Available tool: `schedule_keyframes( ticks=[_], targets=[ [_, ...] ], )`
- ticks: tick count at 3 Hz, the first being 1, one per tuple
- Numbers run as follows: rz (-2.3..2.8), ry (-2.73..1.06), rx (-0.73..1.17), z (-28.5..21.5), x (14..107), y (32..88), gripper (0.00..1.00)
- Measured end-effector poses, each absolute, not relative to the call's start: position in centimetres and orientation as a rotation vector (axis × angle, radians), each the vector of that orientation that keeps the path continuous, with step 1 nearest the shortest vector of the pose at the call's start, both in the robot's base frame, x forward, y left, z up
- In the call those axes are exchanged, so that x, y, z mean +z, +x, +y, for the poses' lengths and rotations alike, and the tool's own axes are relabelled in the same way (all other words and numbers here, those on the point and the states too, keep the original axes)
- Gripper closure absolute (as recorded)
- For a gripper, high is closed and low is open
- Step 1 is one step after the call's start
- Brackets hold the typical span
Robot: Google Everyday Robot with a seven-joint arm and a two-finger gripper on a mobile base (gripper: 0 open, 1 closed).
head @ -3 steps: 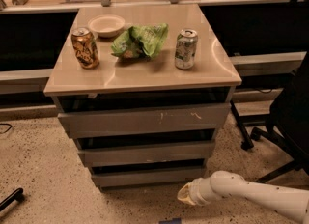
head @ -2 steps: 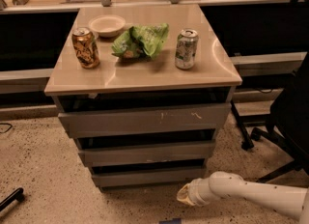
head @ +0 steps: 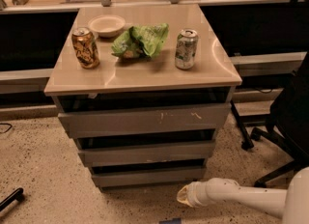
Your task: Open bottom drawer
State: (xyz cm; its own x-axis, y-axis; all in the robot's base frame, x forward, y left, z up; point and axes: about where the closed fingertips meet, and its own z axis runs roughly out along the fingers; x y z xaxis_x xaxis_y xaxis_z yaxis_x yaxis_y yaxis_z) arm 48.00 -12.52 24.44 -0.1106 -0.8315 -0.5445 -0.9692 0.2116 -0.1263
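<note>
Drawer fronts, three and all grey, are stacked under the beige counter (head: 145, 76) of a cabinet standing on a speckled floor (head: 43, 170). The bottom drawer (head: 149, 175), the lowest and narrowest front, is seen just above the floor, with a dark gap between it and the middle front (head: 147, 153). The tall top front (head: 145, 119) is marked with white scratches. The hand (head: 182, 195) is held low at the end of a white arm (head: 241, 196) that reaches in from the lower right; it is placed near the floor, just below the right part of the bottom drawer, and appears apart from it. Whether the hand is released or clenched cannot be told, and nothing is seen to be grasped. On the counter, a golden-brown can (head: 85, 48) is set at the left, a pale bowl (head: 106, 25) behind it, a crumpled green bag (head: 141, 41) in the middle, and a green-and-silver can (head: 186, 49) at the right. A black office chair (head: 289, 121) is seen at the right edge.
</note>
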Motion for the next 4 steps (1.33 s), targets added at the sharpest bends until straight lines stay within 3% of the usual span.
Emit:
schedule_keyframes(
  ticks=[1,2,4],
  targets=[
    [1.946,-1.659,0.342,-12.1,22.4,49.9,0.12],
    [1.907,-1.676,0.324,-11.6,21.5,52.2,0.00],
    [1.876,-1.745,0.291,-10.6,20.8,55.9,0.00]
  ],
)
